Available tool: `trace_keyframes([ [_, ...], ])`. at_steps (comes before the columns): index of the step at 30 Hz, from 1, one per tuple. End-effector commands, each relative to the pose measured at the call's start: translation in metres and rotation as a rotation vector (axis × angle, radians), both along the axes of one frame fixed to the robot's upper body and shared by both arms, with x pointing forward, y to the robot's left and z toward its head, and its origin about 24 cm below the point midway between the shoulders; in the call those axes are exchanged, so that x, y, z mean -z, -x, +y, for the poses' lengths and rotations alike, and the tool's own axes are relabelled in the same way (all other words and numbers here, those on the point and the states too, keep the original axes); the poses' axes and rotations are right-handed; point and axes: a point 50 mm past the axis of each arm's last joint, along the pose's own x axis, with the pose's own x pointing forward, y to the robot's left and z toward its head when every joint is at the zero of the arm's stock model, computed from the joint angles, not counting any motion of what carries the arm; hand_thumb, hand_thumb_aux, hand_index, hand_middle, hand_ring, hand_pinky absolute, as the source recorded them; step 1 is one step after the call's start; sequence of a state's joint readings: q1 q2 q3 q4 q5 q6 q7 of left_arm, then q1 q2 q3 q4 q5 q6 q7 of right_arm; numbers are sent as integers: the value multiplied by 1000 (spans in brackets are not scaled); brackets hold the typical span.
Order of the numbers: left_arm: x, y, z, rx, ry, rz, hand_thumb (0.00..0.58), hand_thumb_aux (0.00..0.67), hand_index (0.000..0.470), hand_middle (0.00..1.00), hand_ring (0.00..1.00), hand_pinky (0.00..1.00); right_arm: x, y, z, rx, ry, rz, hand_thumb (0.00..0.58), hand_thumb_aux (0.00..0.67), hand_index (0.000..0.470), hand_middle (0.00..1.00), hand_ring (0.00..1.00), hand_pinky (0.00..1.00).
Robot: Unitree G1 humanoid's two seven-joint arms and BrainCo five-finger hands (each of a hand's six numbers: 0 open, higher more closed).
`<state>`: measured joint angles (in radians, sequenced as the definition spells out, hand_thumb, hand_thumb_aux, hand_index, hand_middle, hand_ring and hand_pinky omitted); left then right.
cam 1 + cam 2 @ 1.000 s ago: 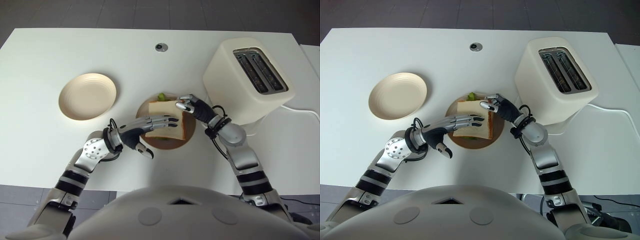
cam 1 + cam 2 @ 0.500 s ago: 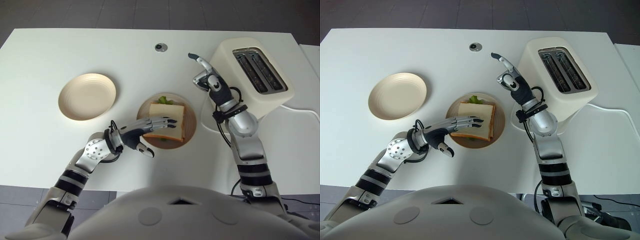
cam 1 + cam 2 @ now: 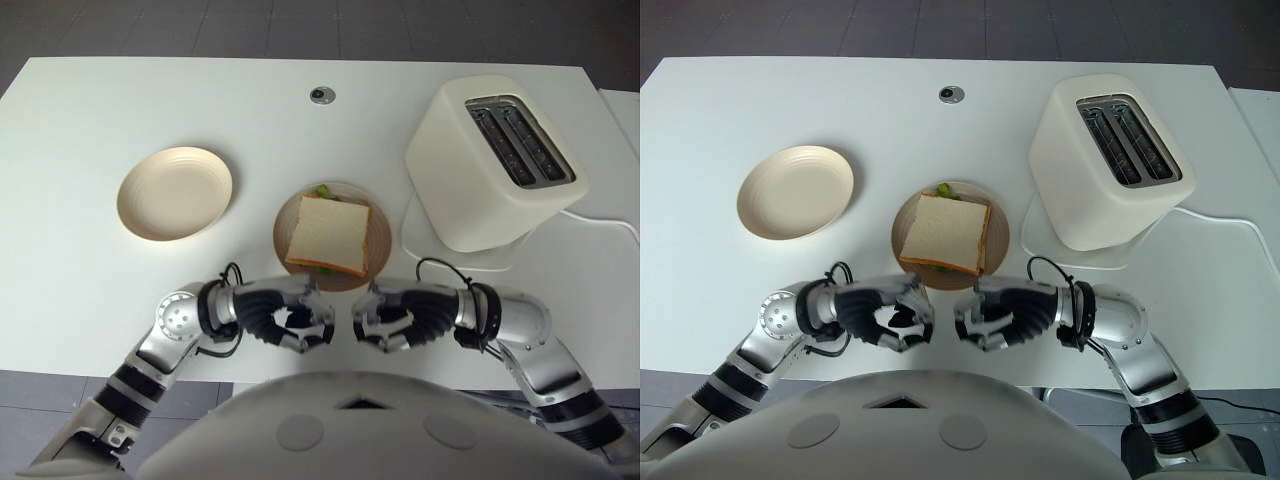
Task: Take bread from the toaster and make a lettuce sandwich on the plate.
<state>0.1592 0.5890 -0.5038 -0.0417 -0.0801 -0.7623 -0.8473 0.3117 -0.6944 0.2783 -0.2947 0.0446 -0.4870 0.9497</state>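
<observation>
Ahead of the left hand [image 3: 285,318] and off to its left sits the cream dish [image 3: 175,193]. That hand is curled into a fist at the near edge of the table [image 3: 90,110], gripping nothing. Just beyond both hands, the sandwich [image 3: 328,235] lies on the brown plate [image 3: 382,240], with lettuce [image 3: 322,191] peeking from its far side. The right hand [image 3: 395,317] is balled up too, empty, close to the left but apart. The toaster [image 3: 480,190] stands ahead and to its right.

One toaster [image 3: 470,190], two slots [image 3: 520,142], one sandwich [image 3: 329,236], one brown plate [image 3: 382,245] and, at its nine o'clock, one cream plate [image 3: 175,192] are counted.
</observation>
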Motion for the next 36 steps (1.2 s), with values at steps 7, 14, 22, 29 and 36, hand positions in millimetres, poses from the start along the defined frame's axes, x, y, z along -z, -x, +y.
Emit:
trace_keyframes([
  [7,32,-9,5,-49,-223,-45,580,670,470,1000,1000,1000,45,-20,-4,75,265,-87,580,670,470,1000,1000,1000],
  [14,11,-99,19,-663,-184,-438,580,670,470,945,945,945,43,-96,6,571,232,-424,580,670,470,1000,1000,1000],
  [22,-33,-115,28,-935,197,-477,0,0,0,0,0,0,8,-118,4,817,33,-643,220,142,100,769,769,769],
  [29,-117,-89,54,-878,967,-234,0,0,0,0,0,0,-78,-103,-12,1024,-530,-853,0,0,0,0,0,0],
  [36,-119,-76,39,-797,901,-261,0,0,0,0,0,0,-115,-70,-14,934,-949,-775,0,0,0,0,0,0],
])
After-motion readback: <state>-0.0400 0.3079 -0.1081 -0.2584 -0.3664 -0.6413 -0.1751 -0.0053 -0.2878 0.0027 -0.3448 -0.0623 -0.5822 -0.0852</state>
